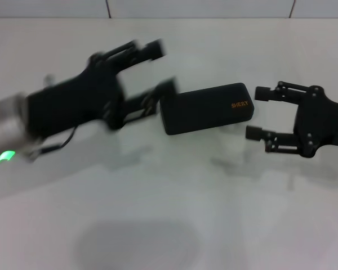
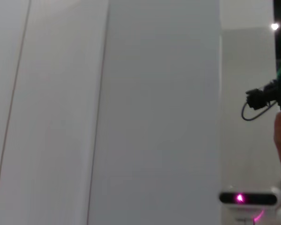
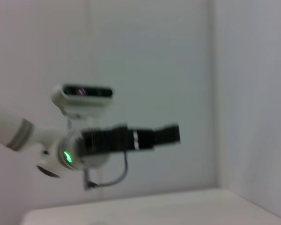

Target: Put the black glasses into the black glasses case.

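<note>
The black glasses case point(image 1: 205, 107) lies closed on the white table point(image 1: 174, 191), with orange lettering on its lid near the right end. The black glasses are not in view. My left gripper point(image 1: 162, 67) is open and empty just left of the case. It is blurred, and its lower finger point(image 1: 168, 88) is close to the case's left end. My right gripper point(image 1: 258, 112) is open and empty just right of the case, level with it. The right wrist view shows my left arm point(image 3: 107, 140) from across the table.
A tiled wall edge point(image 1: 203, 8) runs behind the table. The left arm's wrist camera point(image 3: 82, 93) shows in the right wrist view. The left wrist view shows walls, a sensor bar point(image 2: 248, 198) and part of a dark robot arm with a cable.
</note>
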Robot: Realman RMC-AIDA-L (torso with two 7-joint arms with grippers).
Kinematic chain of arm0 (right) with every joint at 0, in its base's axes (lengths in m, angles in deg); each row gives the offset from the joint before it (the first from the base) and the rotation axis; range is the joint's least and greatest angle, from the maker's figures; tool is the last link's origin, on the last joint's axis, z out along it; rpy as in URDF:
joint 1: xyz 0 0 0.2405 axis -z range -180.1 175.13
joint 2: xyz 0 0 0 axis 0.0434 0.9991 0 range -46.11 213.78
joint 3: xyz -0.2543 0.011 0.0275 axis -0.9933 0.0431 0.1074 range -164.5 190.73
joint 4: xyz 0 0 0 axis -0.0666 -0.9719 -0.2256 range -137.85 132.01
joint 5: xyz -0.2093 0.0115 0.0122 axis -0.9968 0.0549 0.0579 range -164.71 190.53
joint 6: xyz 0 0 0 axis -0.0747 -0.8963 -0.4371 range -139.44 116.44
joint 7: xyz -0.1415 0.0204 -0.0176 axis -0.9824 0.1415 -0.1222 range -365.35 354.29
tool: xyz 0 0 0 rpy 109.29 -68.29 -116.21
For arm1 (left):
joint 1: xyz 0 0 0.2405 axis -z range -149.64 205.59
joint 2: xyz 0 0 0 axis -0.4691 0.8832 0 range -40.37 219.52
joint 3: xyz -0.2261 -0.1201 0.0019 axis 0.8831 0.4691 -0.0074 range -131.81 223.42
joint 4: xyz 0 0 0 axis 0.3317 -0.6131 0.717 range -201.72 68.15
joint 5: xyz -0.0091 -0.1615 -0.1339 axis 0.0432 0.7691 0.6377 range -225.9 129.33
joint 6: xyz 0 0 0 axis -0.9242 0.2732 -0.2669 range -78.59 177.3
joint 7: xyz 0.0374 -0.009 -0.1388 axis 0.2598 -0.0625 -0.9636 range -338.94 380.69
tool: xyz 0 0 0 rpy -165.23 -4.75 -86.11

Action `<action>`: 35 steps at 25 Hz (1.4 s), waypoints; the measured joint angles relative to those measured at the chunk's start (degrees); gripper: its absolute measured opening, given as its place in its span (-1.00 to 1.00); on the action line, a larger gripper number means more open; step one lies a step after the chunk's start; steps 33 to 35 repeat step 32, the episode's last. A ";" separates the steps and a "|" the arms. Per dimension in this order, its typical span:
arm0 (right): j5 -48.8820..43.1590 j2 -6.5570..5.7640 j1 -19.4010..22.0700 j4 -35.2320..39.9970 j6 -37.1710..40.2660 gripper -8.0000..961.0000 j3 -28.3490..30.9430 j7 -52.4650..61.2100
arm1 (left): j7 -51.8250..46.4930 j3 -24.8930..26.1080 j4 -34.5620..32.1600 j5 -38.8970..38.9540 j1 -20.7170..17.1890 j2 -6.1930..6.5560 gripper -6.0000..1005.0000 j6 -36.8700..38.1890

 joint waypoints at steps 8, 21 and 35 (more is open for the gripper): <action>0.05 0.69 -3.15 -3.57 6.11 0.81 -3.43 -8.06 | 9.80 0.62 1.11 -5.24 -6.03 0.37 0.65 3.61; 1.34 0.74 -7.49 -8.25 1.12 0.81 -6.18 -9.14 | 15.77 1.00 4.65 -8.63 -5.61 -0.40 0.78 2.99; 1.55 0.73 -7.76 -8.34 -0.36 0.81 -6.29 -9.54 | 16.09 1.34 4.81 -8.60 -5.67 -0.76 0.78 2.63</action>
